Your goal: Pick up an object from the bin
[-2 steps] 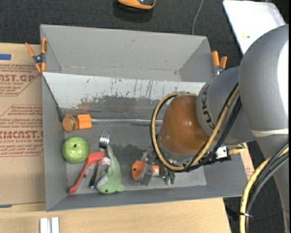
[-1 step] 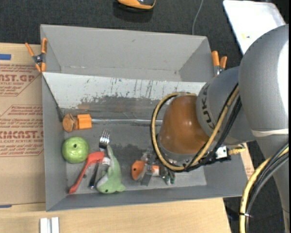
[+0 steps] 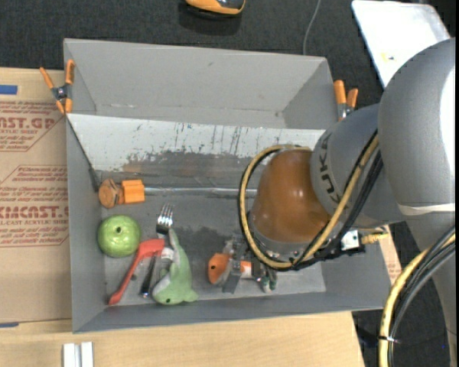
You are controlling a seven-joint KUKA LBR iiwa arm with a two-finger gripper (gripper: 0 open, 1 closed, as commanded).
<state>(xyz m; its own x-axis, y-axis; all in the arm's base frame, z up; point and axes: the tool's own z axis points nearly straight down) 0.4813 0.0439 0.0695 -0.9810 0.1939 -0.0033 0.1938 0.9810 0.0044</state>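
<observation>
Closest, along the front wall of the grey metal bin (image 3: 214,313) and right of its middle, the gripper (image 3: 246,271) sits low under the arm's orange wrist cover. Whether it is open or shut I cannot tell, since the wrist hides much of it. Just beside it on the left lies a small orange rounded object (image 3: 217,267), the likeliest target, though nothing shows it gripped. Further left lie a pale green soft lump (image 3: 177,280) and a red plastic-handled tool (image 3: 135,269), touching each other. Behind them are a silver metal fork (image 3: 165,219) and a round green apple (image 3: 118,235). Near the far slope rests 1 orange block with a tan cork-like end (image 3: 121,193). The main risk, as I judge it, is a closing off-centre that nudges the little orange piece aside. Scraping the near wall is another risk, because so little room is left there.
</observation>
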